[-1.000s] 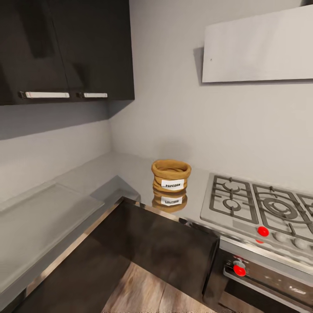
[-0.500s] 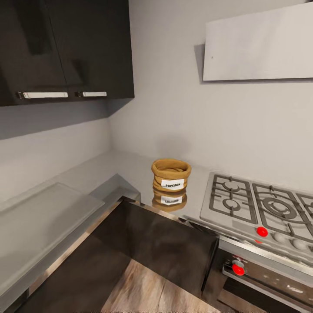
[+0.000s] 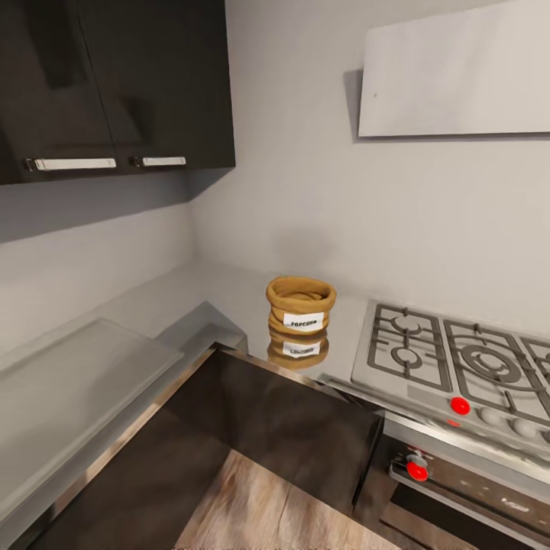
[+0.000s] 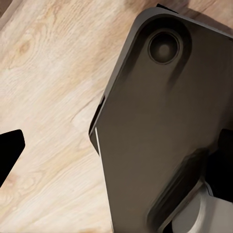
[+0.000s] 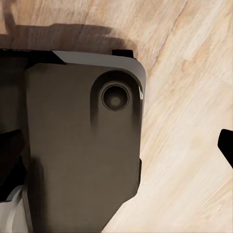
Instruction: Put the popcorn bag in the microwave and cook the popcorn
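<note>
The popcorn bag [image 3: 301, 307] stands upright on the countertop [image 3: 229, 294], in the corner part of the slab, close to the back wall. It is a short tan paper sack with a rolled rim, and its white label faces the camera. The glossy surface gives a clear reflection of the bag just below it. The bag is just beside the left edge of the steel gas hob [image 3: 451, 363] but it does not touch it. Two red knobs [image 3: 460, 406] show on the front of the hob and of the oven under it.

Above the hob a flat grey range hood [image 3: 458, 72] hangs on the grey wall. At the upper left there are dark glossy wall cabinets [image 3: 114, 84] with light bar handles. Under the countertop a dark cabinet front [image 3: 290, 428] reflects the room, and a piece of light wood floor [image 3: 252, 512] shows below it.

In the left wrist view a dark grey part of the robot's base [image 4: 160, 131] lies over the wooden floor, and one black fingertip [image 4: 8, 150] comes in at the edge. In the right wrist view a similar dark grey part [image 5: 82, 141] is seen with a black fingertip [image 5: 226, 143] at the edge. From these views one can tell that the left gripper and the right gripper are both open
</note>
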Robot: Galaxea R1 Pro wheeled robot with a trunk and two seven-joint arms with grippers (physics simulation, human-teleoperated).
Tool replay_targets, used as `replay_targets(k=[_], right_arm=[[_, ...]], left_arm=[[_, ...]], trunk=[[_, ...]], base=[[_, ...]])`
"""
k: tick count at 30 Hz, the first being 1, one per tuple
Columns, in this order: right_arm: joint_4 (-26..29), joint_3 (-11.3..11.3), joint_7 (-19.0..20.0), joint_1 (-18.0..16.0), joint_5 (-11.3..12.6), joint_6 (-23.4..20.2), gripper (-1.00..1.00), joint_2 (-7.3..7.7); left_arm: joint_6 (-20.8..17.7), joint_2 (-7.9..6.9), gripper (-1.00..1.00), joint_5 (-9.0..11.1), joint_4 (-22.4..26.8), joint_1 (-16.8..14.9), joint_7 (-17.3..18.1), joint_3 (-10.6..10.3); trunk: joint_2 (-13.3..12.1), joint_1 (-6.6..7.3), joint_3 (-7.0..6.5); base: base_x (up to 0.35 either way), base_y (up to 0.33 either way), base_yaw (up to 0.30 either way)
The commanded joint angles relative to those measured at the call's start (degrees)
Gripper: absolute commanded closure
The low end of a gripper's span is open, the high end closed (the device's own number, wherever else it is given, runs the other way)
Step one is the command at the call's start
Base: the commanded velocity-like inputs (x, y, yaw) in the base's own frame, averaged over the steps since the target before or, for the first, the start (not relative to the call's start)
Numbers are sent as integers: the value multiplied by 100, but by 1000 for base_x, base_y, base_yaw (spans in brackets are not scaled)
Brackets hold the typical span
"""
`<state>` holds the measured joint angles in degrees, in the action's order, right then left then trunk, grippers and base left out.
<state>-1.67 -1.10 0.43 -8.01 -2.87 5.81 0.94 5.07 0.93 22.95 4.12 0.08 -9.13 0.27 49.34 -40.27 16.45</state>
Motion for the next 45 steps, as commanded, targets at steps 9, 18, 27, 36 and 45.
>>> replay_targets(k=[9,18,27,36,45], right_arm=[[-18,-13,-17,-8,-21,31,-100,-1],[-18,-17,-25,-8,-16,34,-100,-6],[-18,-22,-26,-8,-5,34,-100,-6],[-18,-22,-26,-8,-20,25,-100,-6],[-10,-22,-26,-8,-36,33,-100,-14]], left_arm=[[12,-5,-100,28,1,1,-10,5],[11,-30,-100,39,9,1,-9,9],[8,-23,-100,34,1,0,-7,8],[10,-15,-100,34,1,1,-1,8],[11,-7,-100,27,1,0,-1,1]], trunk=[[5,-1,89],[5,-1,172],[5,-1,254],[5,-1,337],[5,-1,420]], base=[[0,0,0],[0,0,0],[0,0,0],[0,0,0],[0,0,0]])
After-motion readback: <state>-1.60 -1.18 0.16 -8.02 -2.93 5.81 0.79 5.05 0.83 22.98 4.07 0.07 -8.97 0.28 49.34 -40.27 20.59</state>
